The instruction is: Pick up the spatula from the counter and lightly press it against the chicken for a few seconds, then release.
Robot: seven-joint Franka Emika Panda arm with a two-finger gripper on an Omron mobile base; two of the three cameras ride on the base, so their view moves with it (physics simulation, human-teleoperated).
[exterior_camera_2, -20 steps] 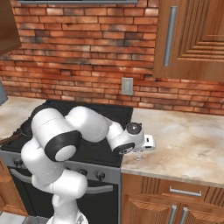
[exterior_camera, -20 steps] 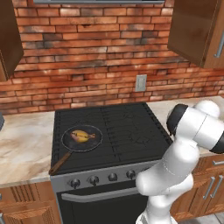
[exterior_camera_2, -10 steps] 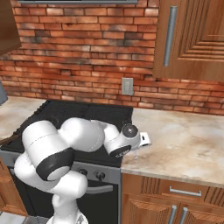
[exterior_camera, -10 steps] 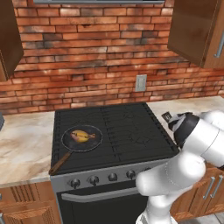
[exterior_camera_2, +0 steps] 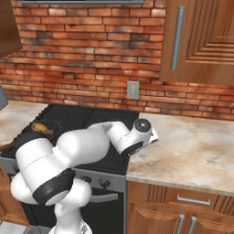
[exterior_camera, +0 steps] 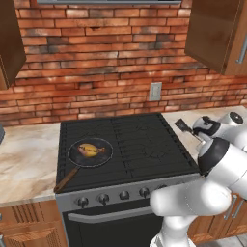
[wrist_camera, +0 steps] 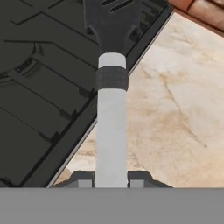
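Since your jaws look clamped on the spatula (wrist_camera: 111, 127) handle at the stove's (exterior_camera: 140, 140) right edge, blade pointing over the burners, the chicken (exterior_camera: 90, 149) lies far across, front-left.

Blk/wht spatula (wrist_camera: 111, 87) over stove edge; chicken (exterior_camera: 90, 150) in pan.

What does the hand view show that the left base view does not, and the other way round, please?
The hand view adds close detail: the claw shut on the pale handle of the spatula, with a dark band below its slotted head. The left base view adds the chicken in the pan on the left side of the stove, the wall outlet and the arm. Both share the spatula, the black stove and the marble counter beside it.
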